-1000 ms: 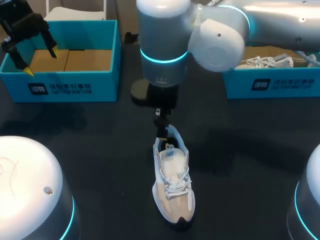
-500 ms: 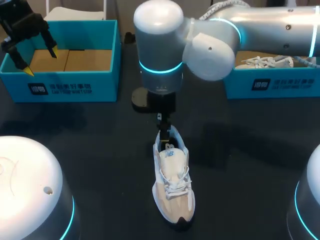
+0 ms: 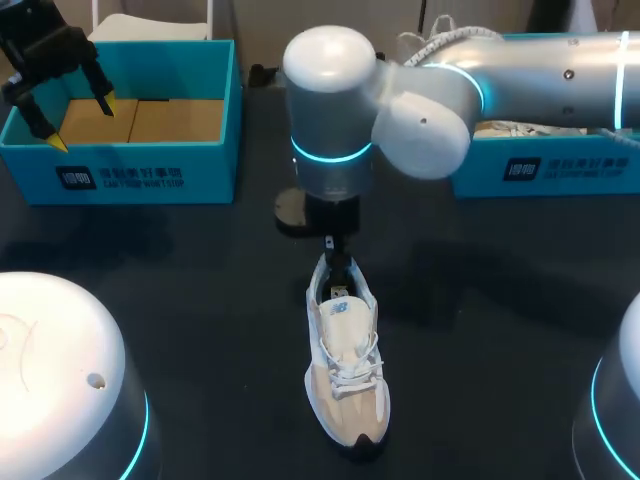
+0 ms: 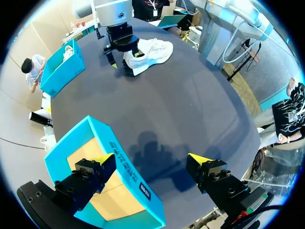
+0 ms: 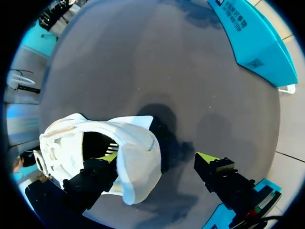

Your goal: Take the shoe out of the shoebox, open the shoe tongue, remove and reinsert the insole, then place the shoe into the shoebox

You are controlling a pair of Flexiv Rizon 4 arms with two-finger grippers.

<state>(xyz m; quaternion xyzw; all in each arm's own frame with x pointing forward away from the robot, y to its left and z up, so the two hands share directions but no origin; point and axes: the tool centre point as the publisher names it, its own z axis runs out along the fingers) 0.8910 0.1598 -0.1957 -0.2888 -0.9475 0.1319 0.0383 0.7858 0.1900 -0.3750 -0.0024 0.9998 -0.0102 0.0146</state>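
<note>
White and beige mesh covers the shoe [image 3: 345, 368], which stands on its sole on the dark surface [image 3: 200, 260]. Its toe points toward the robot and its heel points away. Laces cross over the tongue, just ahead of the shoe's opening.

The right arm enters from the right side and hangs straight above the shoe's heel. The right gripper [image 5: 156, 161] has its fingers wide apart, astride the heel collar. One yellow fingertip [image 5: 106, 158] is down inside the shoe's opening. The other is outside, behind the heel, over bare surface and apart from the shoe. The heel wall sits in the gap between them, but the two fingers do not press it from both sides, so nothing is clamped.

Well away from the shoe, beyond its heel and to the left, an open turquoise shoebox [image 3: 130, 165] shows a brown cardboard floor. The left gripper [image 3: 80, 122] hangs above that box's outer end with its fingers spread. In the left wrist view one tip is over the box's inside and the other over the surface outside it. The box wall lies below the gap, and neither finger touches it.

Beyond the heel to the right, a second turquoise shoebox [image 3: 540, 170] holds another white shoe [image 3: 515, 129], partly hidden by the right arm.
</note>
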